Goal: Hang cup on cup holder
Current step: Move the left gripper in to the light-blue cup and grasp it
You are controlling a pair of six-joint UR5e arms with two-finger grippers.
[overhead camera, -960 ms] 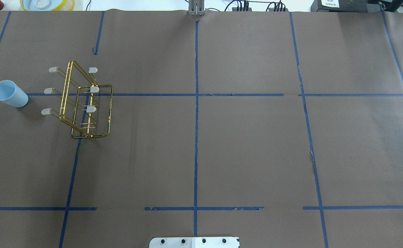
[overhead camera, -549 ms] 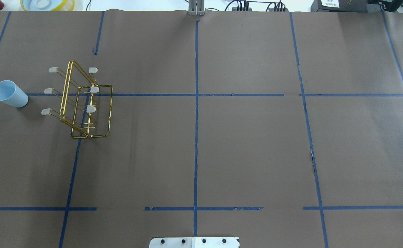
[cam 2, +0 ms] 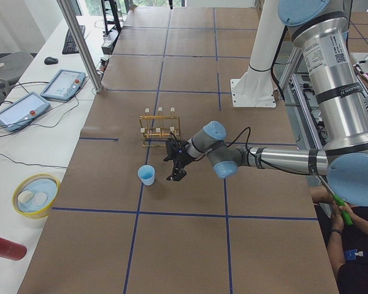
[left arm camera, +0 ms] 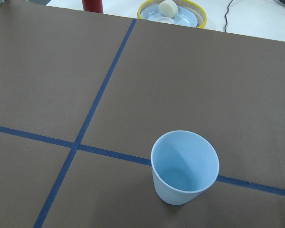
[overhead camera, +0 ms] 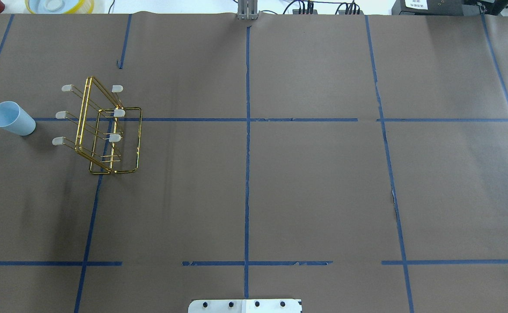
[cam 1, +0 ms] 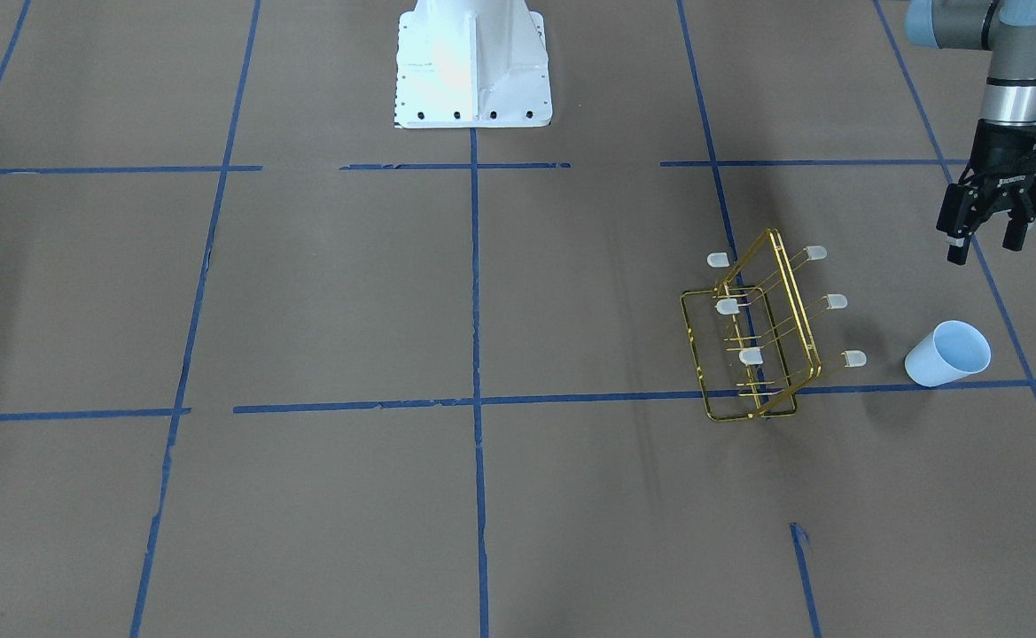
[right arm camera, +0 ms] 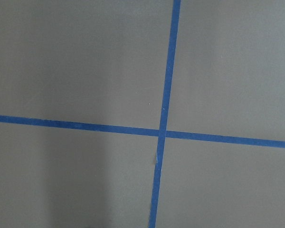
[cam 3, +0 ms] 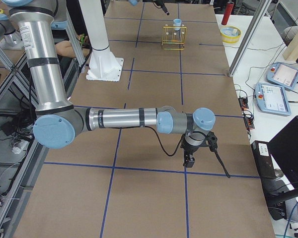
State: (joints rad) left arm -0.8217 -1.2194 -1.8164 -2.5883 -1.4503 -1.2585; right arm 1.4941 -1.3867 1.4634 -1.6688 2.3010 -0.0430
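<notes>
Newly poking into the overhead view's left edge, where nothing was showing half a second ago, is a dark tip of the left pincer (cam 1: pixel 985 246), which is hanging above the desk (overhead camera: pixel 314 187) with its fingers spread wide and nothing between them. The cup (cam 1: pixel 947 354) is standing upright, mouth up, long axis vertical, just ahead of and below that pincer, on the outer side of the rack (cam 1: pixel 752 341), near it but apart. The left arm is far nearer; the right pincer (cam 3: pixel 188 159) is hovering well apart at the desk's other end, wide open. White lettering on the left pincer's body is too small to read.
</notes>
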